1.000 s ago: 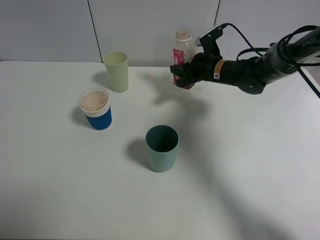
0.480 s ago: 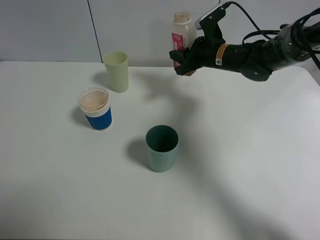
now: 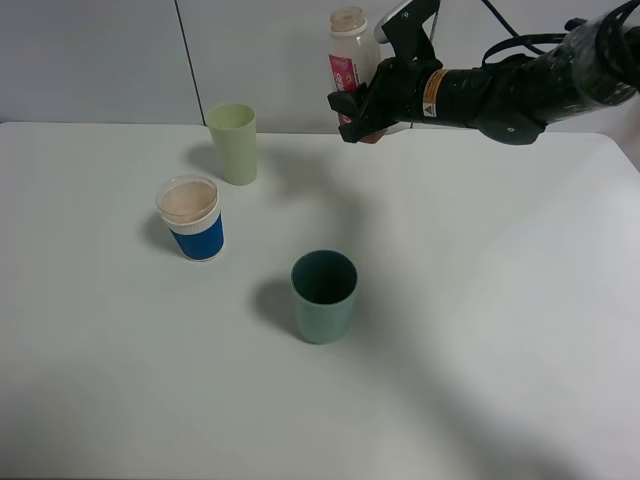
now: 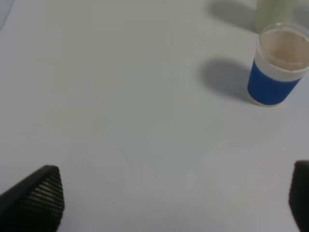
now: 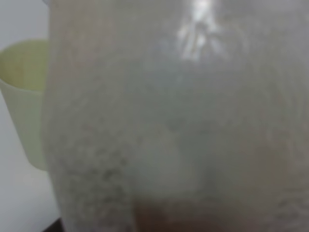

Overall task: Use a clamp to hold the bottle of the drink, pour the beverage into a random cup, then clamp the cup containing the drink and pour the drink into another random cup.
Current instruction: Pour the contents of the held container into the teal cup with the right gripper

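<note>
Across the whole scene spreads a white table (image 3: 520, 330), with a grey panelled wall behind it. Next in bulk is the black right arm (image 3: 520, 90), which reaches in from the right edge of the high view, trailing cables and showing an orange band at the wrist. At its end, the right gripper (image 3: 358, 112) is clamped on the lower body of the bottle (image 3: 345, 55). The bottle is held up in the air above the far part of the table, roughly upright, with its open neck on top and its pink label turned leftward. In the right wrist view the translucent bottle (image 5: 178, 121) fills nearly everything and is blurred. A brownish tint low in it is the beverage (image 5: 203, 220).

Three cups stand upright on the table, well apart from one another. The teal cup (image 3: 324, 297) sits near the middle, nearest the camera, and its inside looks dark. The yellow-green cup (image 3: 232, 143) stands far back on the left, to the left of the raised bottle, and it also shows beside the bottle in the right wrist view (image 5: 24, 96). The blue cup (image 3: 192, 218), white-rimmed with a pale tan inside, stands left of centre.

Smallest are the two dark fingertips (image 4: 38, 200) of the left gripper (image 4: 169, 200). They stand wide apart over bare table, holding nothing, with the blue cup (image 4: 275, 72) beyond them.
</note>
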### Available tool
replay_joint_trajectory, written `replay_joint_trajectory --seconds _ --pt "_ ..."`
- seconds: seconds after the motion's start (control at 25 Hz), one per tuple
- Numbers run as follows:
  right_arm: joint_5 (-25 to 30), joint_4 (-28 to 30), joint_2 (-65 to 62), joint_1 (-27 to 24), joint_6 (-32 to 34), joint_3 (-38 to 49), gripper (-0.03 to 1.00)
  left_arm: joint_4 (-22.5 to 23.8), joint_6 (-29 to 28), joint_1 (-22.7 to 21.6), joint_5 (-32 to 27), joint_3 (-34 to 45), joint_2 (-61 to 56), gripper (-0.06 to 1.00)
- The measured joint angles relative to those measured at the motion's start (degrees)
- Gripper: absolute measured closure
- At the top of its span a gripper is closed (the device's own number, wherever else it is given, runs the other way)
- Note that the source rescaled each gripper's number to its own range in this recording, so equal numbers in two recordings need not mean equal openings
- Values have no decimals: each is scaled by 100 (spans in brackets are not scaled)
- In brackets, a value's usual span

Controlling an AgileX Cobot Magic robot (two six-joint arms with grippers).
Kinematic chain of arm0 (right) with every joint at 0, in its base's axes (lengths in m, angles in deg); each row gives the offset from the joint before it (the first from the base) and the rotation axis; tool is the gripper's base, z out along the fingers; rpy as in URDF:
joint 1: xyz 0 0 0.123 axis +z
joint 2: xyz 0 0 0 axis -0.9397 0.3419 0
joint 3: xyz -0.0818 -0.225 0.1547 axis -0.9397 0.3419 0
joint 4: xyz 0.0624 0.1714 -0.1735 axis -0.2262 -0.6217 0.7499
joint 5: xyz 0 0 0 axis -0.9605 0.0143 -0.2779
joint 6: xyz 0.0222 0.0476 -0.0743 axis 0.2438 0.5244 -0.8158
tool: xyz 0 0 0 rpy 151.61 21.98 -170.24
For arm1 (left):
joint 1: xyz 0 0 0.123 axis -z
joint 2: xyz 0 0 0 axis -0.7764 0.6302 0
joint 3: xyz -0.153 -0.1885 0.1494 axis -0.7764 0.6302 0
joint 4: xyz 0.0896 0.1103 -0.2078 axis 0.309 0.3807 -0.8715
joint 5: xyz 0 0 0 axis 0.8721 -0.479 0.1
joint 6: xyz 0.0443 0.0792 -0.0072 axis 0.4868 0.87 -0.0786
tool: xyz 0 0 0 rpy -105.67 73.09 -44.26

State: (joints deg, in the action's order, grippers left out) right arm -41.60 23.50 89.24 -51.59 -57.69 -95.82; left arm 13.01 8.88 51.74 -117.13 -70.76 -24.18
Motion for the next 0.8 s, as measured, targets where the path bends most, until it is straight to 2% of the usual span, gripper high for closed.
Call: replay_joint_trajectory --seconds 0.56,0.8 --pt "316 56 -146 239 13 0 93 0 0 0 0 0 0 17" --pt "744 246 -210 448 201 0 93 0 0 0 0 0 0 17"
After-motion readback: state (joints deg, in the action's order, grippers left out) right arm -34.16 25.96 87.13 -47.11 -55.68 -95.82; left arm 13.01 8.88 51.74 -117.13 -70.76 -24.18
